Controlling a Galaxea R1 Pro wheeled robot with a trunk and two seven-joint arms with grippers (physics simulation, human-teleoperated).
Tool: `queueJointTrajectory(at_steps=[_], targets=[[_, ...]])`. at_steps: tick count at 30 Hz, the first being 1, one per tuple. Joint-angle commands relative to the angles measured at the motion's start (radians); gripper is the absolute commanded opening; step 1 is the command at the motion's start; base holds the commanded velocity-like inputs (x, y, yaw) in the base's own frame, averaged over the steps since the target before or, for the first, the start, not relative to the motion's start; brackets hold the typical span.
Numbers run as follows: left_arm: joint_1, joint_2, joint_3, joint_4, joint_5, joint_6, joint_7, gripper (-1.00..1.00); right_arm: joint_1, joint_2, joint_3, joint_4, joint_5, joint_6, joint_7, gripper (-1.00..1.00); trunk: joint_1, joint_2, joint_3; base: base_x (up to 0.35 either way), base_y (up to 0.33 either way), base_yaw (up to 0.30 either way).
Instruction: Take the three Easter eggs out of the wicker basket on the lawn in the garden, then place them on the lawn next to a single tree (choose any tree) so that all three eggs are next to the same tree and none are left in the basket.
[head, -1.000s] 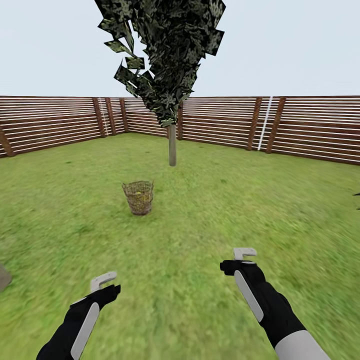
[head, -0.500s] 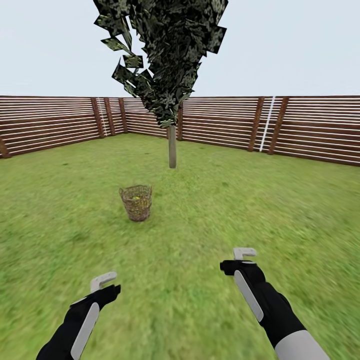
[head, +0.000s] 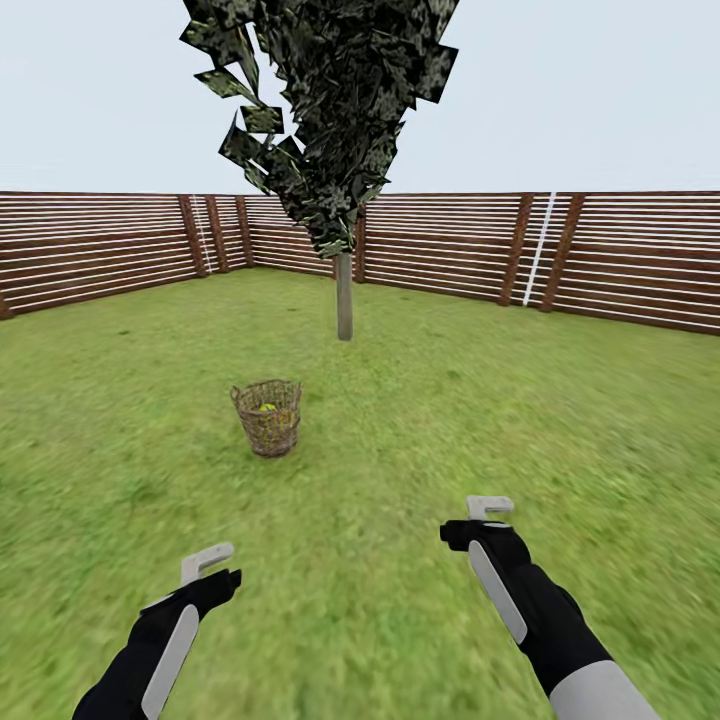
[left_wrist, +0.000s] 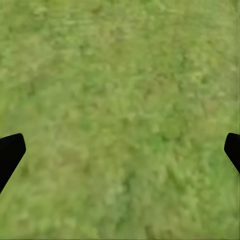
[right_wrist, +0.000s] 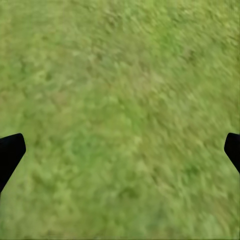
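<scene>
I see the wicker basket (head: 268, 416) standing upright on the lawn (head: 420, 420), well ahead of both end effectors and a little more to the side of my left one. Inside it, through the rim, a bit of yellow is visible, which I take for the Easter eggs (head: 266, 407); how many are there I cannot count from here. So I judge that nothing of the task is done yet: no egg lies on the grass, and none is near the tree (head: 344, 295), whose pale trunk stands further beyond the basket, in front of the wooden fence (head: 600, 260). The left end effector (head: 208, 563) and the right end effector (head: 489, 510) both hang low over bare grass, well apart from the basket and from each other. In the left wrist view the two dark fingers (left_wrist: 10, 152) sit at the far edges of the picture with only grass between them, so this one is spread wide and holds nothing; the right wrist view gives the same, its fingers (right_wrist: 10, 151) wide apart and nothing between. What is left, in my opinion, is all of it: to come close to the basket, to take out each egg, and to put all three beside that one trunk.
</scene>
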Motion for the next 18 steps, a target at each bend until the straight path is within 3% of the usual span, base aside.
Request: queueJointTrajectory(at_steps=[1,18], targets=[[0.000,0.000,-0.001,-0.001,0.011,0.004,0.008,1.00,-0.001,-0.001,0.004,-0.001,-0.010,0.002,-0.010,1.00,0.001,-0.001,-0.001,0.329,0.000,0.000],[0.000,0.000,-0.001,-0.001,0.011,0.005,0.008,1.00,-0.001,-0.001,0.004,-0.001,-0.009,0.002,-0.010,1.00,0.001,-0.001,-0.001,0.329,0.000,0.000]])
